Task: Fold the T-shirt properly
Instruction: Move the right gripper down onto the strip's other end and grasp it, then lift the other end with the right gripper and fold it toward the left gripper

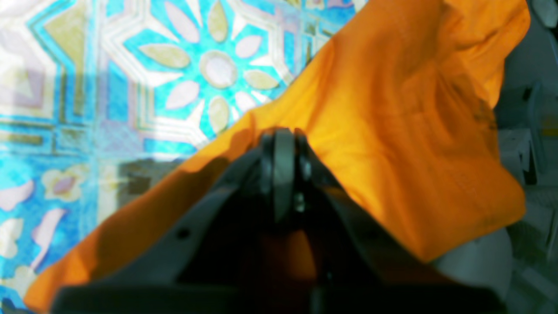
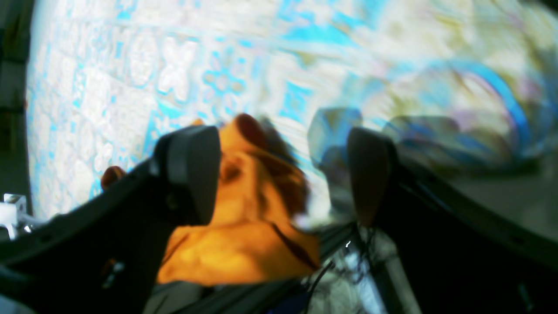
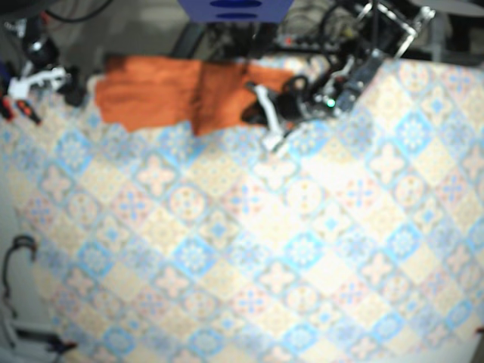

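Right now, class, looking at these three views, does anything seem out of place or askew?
Yes. The orange T-shirt lies rumpled along the far edge of the table, not spread flat, with a dark crease across it. The left end effector is shut on a lifted fold of it.

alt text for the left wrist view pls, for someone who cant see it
The left hand, its dark jaws closed, pinches a bright orange fabric T-shirt that drapes in folds across the right of the picture. Behind it lies a tablecloth patterned with blue, white and olive flower tiles.
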`<control>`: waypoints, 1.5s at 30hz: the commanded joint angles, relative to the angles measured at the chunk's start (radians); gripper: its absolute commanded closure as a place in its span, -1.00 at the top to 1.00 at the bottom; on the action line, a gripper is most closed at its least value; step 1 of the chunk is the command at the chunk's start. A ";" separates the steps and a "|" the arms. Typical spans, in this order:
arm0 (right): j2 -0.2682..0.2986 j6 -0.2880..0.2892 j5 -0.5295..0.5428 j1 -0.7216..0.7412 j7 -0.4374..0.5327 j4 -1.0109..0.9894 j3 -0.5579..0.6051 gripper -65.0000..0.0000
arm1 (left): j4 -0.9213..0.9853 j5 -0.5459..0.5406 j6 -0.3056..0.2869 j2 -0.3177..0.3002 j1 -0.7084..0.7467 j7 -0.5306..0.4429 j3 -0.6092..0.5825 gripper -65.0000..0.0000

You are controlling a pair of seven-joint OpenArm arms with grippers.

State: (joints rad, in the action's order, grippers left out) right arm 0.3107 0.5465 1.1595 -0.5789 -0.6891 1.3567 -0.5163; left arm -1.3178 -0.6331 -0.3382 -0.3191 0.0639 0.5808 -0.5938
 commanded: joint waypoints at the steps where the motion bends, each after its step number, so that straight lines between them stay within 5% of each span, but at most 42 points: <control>1: 0.017 0.017 0.021 0.021 -0.021 0.008 -0.011 0.36 | 0.024 0.094 0.074 -0.033 0.009 0.098 0.004 -1.00; 13: 0.091 0.017 0.009 0.081 -0.258 -0.024 0.055 0.36 | 0.024 0.094 0.074 -0.033 0.009 0.098 0.004 -1.00; 19: 0.150 0.017 0.009 0.083 -0.249 -0.075 0.178 0.36 | 0.024 0.094 0.074 -0.033 0.009 0.098 0.004 -1.00; 45: 0.127 0.017 -0.077 0.084 -0.212 -0.073 0.410 0.36 | 0.024 0.094 0.074 -0.033 0.009 0.098 0.004 -1.00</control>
State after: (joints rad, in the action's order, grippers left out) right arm 0.4522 0.5682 1.1122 -0.4831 -0.8276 1.2839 -0.1337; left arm -1.3178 -0.6327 -0.3378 -0.3199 0.0639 0.5812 -0.5934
